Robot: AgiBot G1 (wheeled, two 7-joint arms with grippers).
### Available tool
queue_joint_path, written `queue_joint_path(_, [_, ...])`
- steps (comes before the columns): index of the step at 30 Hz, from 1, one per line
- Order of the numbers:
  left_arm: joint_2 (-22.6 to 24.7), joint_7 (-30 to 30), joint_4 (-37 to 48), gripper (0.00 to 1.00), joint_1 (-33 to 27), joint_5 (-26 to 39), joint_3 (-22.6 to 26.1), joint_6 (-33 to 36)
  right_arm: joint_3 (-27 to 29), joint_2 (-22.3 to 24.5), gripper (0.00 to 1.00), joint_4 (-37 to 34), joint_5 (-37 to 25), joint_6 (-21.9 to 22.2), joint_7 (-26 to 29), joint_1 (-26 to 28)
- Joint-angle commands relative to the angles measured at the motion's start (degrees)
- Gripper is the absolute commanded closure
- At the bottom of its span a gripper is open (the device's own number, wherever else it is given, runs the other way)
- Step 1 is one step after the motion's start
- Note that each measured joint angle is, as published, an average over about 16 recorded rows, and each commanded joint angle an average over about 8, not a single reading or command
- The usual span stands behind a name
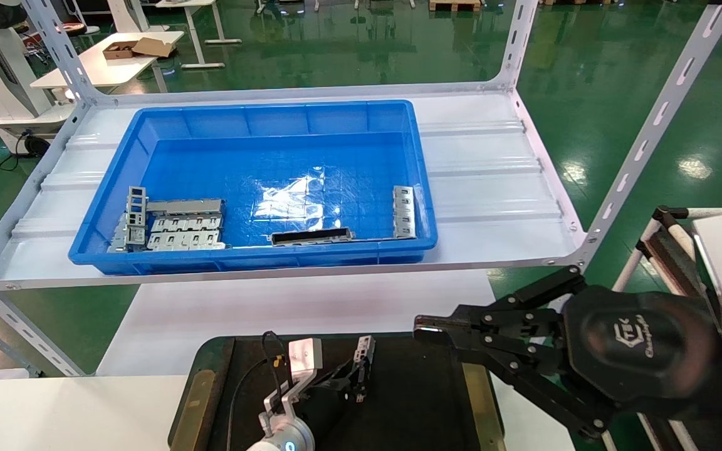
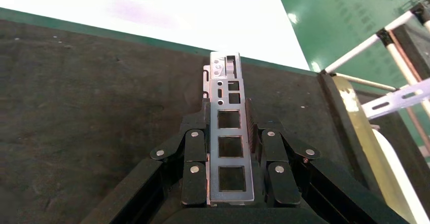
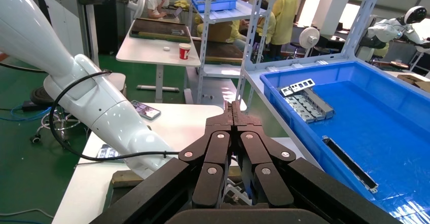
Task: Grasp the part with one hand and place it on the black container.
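Note:
My left gripper (image 1: 355, 369) is shut on the part (image 1: 364, 357), a slim silver strip with rectangular cutouts. It holds the part low over the black container (image 1: 423, 401), near the far rim. In the left wrist view the part (image 2: 229, 133) lies lengthwise between the left gripper's (image 2: 228, 113) black fingers (image 2: 195, 150), with the container's dark surface (image 2: 91, 97) beneath. I cannot tell whether the part touches the tray. My right gripper (image 1: 427, 326) is shut and empty, raised beside the container's right side; its closed tips show in the right wrist view (image 3: 233, 107).
A blue plastic bin (image 1: 261, 113) sits on the white metal rack shelf (image 1: 492, 181) beyond the container. It holds grey slotted plates (image 1: 185, 225), a dark slotted bar (image 1: 312, 236) and another strip (image 1: 403, 211). A brass strip (image 1: 477, 401) edges the container's right side.

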Motion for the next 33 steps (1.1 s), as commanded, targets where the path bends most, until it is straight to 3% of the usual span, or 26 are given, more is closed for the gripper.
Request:
queue_joint_path(1, [0.2,0.2,0.2,0.4,-0.2,-1.3,1.2,-1.1,0.0,0.0,0.43,0.0,0.0,0.0,0.0,0.0])
queue_joint_path(3, [0.2,0.6,0.1,0.16,-0.4,-3.0,2.4,-2.0,0.0,0.0,0.18,0.0,0.0,0.0,0.0,0.0])
queue_joint_path(5, [0.2,1.0,0.0,0.0,-0.7,-4.9,3.6,-2.9,0.0,0.0,0.0,0.0,0.0,0.0,0.0,0.0])
queue_joint_path(19, [-2.8,6.5,-6.7,0.0,-3.8,-15.3,11.7,-8.1,0.0,0.0,0.0,0.0,0.0,0.0,0.0,0.0])
queue_joint_path(26, [-10.8,8.5,-17.5,0.0,-3.5,-13.2,12.2,-7.8,0.0,0.0,0.0,0.0,0.0,0.0,0.0,0.0])
queue_joint_path(33, [-21.2,8.8,-27.7,0.0,-2.0,-7.4,9.3,-1.0,0.0,0.0,0.0,0.0,0.0,0.0,0.0,0.0])
